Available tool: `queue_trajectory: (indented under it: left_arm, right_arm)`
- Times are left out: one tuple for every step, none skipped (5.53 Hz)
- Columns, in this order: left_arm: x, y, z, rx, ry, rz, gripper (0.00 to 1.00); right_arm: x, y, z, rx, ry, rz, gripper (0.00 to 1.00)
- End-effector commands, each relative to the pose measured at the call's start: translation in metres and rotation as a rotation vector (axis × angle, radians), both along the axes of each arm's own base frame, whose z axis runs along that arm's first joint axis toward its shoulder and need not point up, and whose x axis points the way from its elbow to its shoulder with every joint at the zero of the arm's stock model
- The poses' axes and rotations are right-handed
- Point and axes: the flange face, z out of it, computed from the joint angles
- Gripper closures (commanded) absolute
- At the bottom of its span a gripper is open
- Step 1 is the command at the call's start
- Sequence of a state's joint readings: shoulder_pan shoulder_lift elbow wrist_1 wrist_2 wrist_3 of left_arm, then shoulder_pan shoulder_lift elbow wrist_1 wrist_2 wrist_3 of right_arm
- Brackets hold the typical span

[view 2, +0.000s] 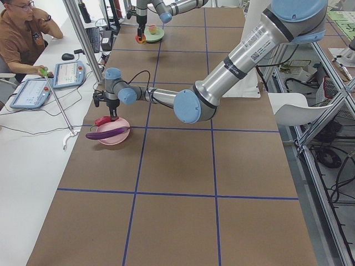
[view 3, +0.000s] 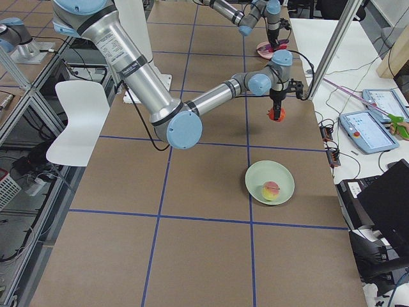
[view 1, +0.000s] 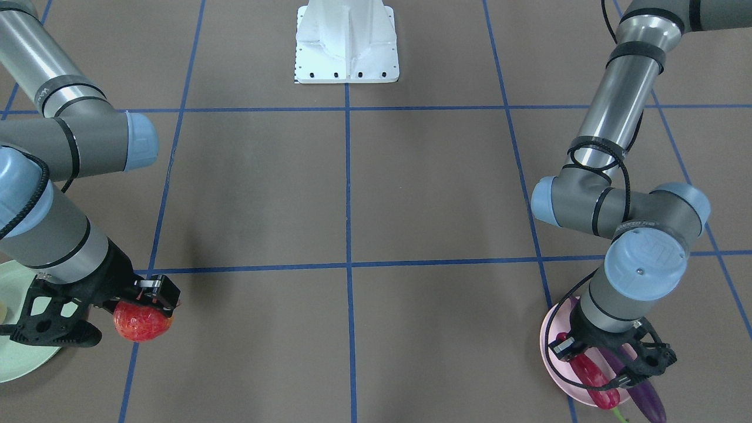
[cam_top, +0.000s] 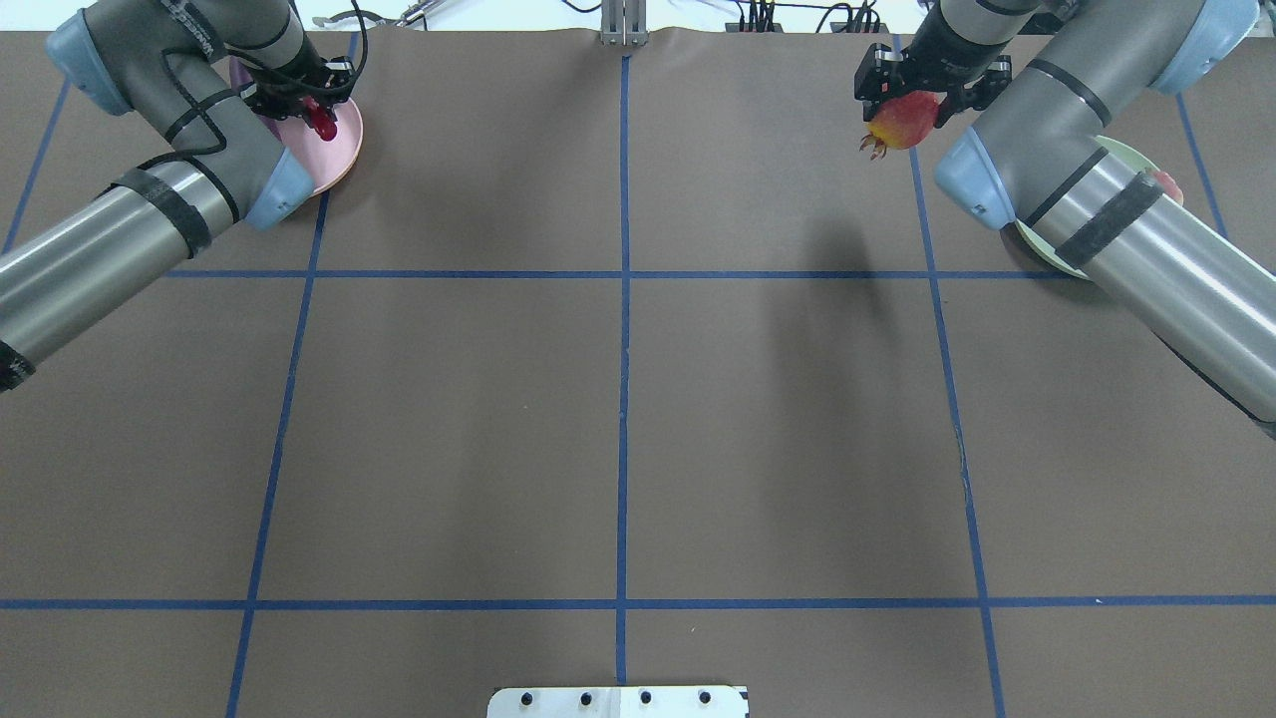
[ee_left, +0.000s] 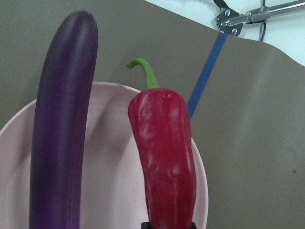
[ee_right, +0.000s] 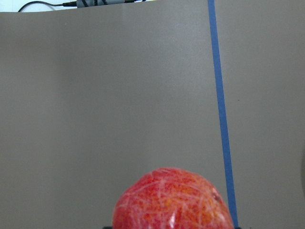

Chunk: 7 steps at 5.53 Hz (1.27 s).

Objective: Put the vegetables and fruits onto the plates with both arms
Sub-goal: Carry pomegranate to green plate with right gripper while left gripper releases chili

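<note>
My left gripper (view 1: 599,367) is shut on the red chili pepper (view 1: 596,379) and holds it just over the pale pink plate (view 1: 555,364). The purple eggplant (view 1: 643,393) lies on that plate, beside the chili (ee_left: 164,157) in the left wrist view. My right gripper (cam_top: 922,95) is shut on the red-orange pomegranate (cam_top: 902,122) and holds it above the brown table, beside the mint green plate (view 3: 281,176). The peach (view 3: 271,190) lies on the green plate. The right arm hides most of the green plate (cam_top: 1131,155) from overhead.
A white mounting base (view 1: 346,44) stands at the robot's side of the table. Blue tape lines (cam_top: 623,274) mark a grid on the brown cover. An operator (view 2: 25,33), tablets and cables are beyond the far table edge.
</note>
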<state>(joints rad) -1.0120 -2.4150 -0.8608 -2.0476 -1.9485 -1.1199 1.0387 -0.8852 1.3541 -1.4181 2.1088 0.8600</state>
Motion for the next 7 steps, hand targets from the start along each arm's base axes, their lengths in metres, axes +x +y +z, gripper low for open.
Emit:
queue_trajectory:
  left_arm:
    - [-0.014,-0.005,0.003,0.066,-0.037,0.077,0.0]
    - [-0.032,-0.012,-0.004,0.055,-0.034,0.057,0.0]
    - [-0.039,-0.011,-0.026,0.044,-0.039,0.052,0.0]
    - [-0.041,-0.004,-0.048,0.024,-0.02,0.067,0.0]
    - [-0.04,-0.001,-0.058,0.02,0.005,0.083,0.0]
    - [-0.04,-0.001,-0.057,0.021,0.006,0.083,0.0]
    - [-0.041,-0.002,-0.059,0.024,0.008,0.081,0.0]
  right_arm:
    - [0.024,-0.006,0.019,0.029,0.025,-0.021,1.0]
    - [0.05,-0.012,0.037,0.062,0.054,-0.045,1.0]
    - [0.081,-0.018,0.068,0.104,0.098,-0.095,1.0]
    - [0.112,-0.021,0.111,0.124,0.143,-0.149,1.0]
    - [0.118,-0.012,0.151,0.109,0.172,-0.194,1.0]
    - [0.121,-0.005,0.174,0.088,0.185,-0.213,1.0]
    - [0.123,0.001,0.189,0.07,0.191,-0.223,1.0]
